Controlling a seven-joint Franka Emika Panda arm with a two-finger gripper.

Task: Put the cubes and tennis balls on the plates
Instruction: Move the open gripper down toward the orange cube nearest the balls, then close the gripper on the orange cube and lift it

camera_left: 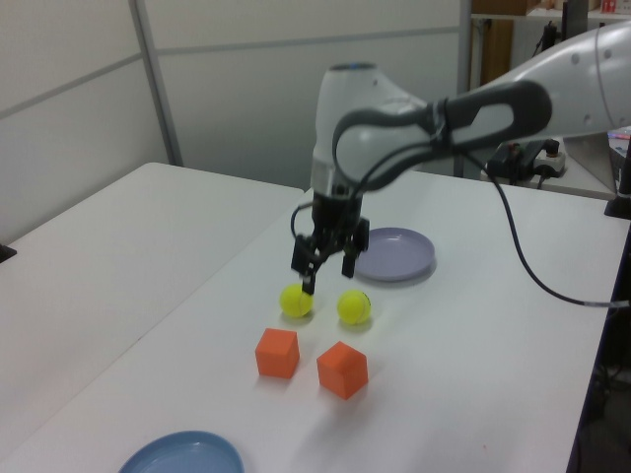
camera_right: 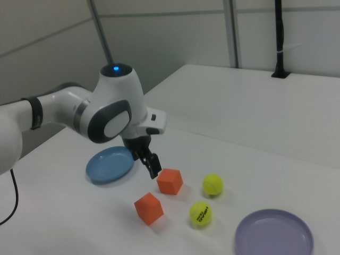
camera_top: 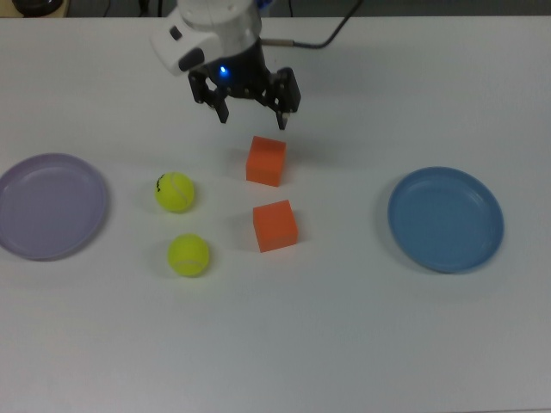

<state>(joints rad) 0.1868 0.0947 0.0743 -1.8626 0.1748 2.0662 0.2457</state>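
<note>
The cubes are the business here, and the upper cube (camera_top: 266, 161) sits just below the gripper (camera_top: 253, 119) in the top view, with the fingers (camera_top: 281, 120) spread wide and holding nothing. In the left view the gripper (camera_left: 326, 275) hangs above the table (camera_left: 473, 325), off the surface, and the same cube (camera_left: 277, 353) waits in front of it.

That cube looks matte and foam-like, so I judge it light, a little squashy and grippy rather than slick; the sensible hold is across two opposite flat faces, near mid-height. It sits slightly turned, so the jaws would want lining up with its sides.

The lower cube (camera_top: 275, 225) lies just beside it, apart, same orange block. Out to the top view's left, the marked tennis ball (camera_top: 175, 191) and the plain tennis ball (camera_top: 188, 255) rest on the table: fuzzy, round, likely to roll if nudged, best pinched across the widest part.

Further out, the lavender plate (camera_top: 52, 206) sits at the top view's left edge and the blue plate (camera_top: 445, 219) at its right, both shallow, smooth plastic, both bare.
</note>
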